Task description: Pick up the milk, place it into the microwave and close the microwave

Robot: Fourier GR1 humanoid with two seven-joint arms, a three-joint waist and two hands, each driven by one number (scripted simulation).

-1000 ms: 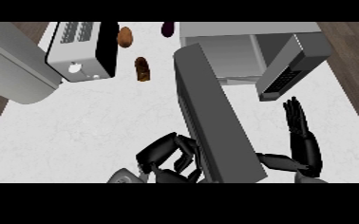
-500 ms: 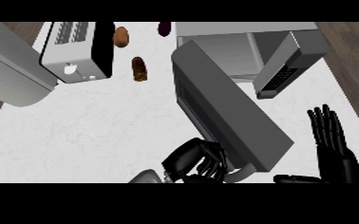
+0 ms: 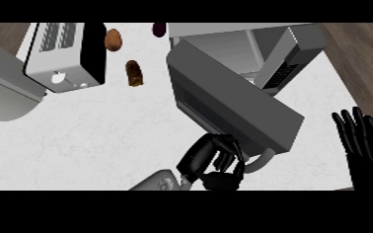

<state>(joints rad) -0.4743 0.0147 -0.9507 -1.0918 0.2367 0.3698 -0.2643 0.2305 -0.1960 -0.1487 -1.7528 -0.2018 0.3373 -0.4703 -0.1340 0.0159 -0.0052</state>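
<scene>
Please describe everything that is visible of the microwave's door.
The flat grey microwave door looks like metal, with a darker window panel and a curved pale handle at its free end. It stands partly open, slanting across the front of the grey microwave. The black left hand curls its fingers against the door's outer face beside the handle.

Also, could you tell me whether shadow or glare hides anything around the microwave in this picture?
In the head view the light is flat and even: no glare on the counter, hardly any cast shadow beneath the microwave door or the toaster. The open door, not darkness, covers part of the inside of the microwave; what shows is evenly grey.
</scene>
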